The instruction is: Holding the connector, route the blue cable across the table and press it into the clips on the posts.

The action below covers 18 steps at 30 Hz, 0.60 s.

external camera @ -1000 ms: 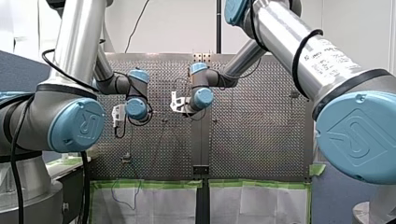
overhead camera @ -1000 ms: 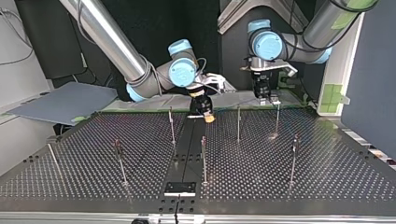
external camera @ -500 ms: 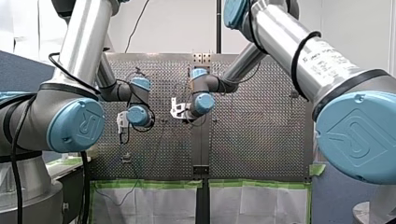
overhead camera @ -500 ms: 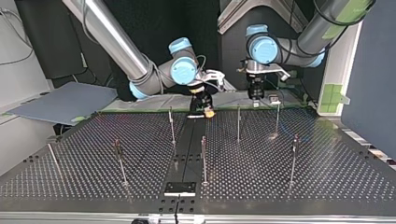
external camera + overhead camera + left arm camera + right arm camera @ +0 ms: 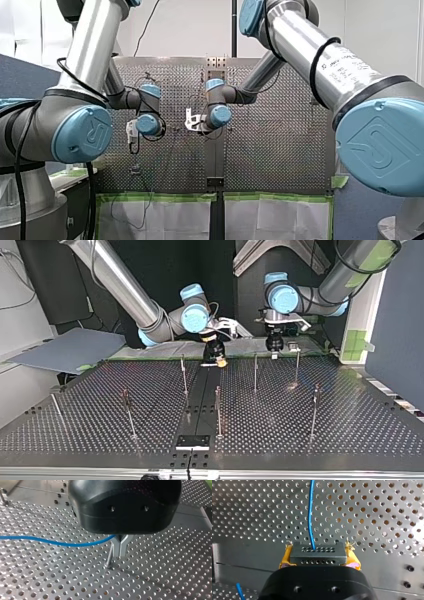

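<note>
Between right hand's (image 5: 319, 556) yellow pads (image 5: 284, 558), dark perforated connector (image 5: 317, 553), thin blue cable (image 5: 310, 517)

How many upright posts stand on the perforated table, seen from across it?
7. Far row: far-left post, far-middle post, far-right post. Nearer row: edge post, near-left post, near-middle post, near-right post. Others may be hidden.

Bright, even overhead light. Glare whitens the perforated silver metal table (image 5: 412, 530) beside my right gripper (image 5: 319, 555). Beneath my left gripper (image 5: 119, 547), a thin steel post (image 5: 109, 555) throws a faint shadow.
</note>
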{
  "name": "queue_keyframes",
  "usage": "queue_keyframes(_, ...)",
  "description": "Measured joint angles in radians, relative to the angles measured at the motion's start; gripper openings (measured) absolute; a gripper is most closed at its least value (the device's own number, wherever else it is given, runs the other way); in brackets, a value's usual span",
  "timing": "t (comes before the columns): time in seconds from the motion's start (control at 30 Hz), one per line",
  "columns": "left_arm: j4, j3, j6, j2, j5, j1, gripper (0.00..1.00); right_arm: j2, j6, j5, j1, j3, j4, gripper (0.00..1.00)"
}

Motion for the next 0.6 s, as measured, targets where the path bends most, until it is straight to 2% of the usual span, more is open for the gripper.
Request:
queue_keyframes(0.37, 0.003, 0.090, -0.015, -0.090, 0.012, 0.017, 0.00, 0.001, 0.015, -0.019, -0.024, 0.000, -0.045, 0.00)
queue_keyframes(0.6, -0.012, 0.141, -0.016, -0.105, 0.037, 0.029, 0.00, 0.002, 0.022, -0.031, -0.046, 0.000, -0.054, 0.00)
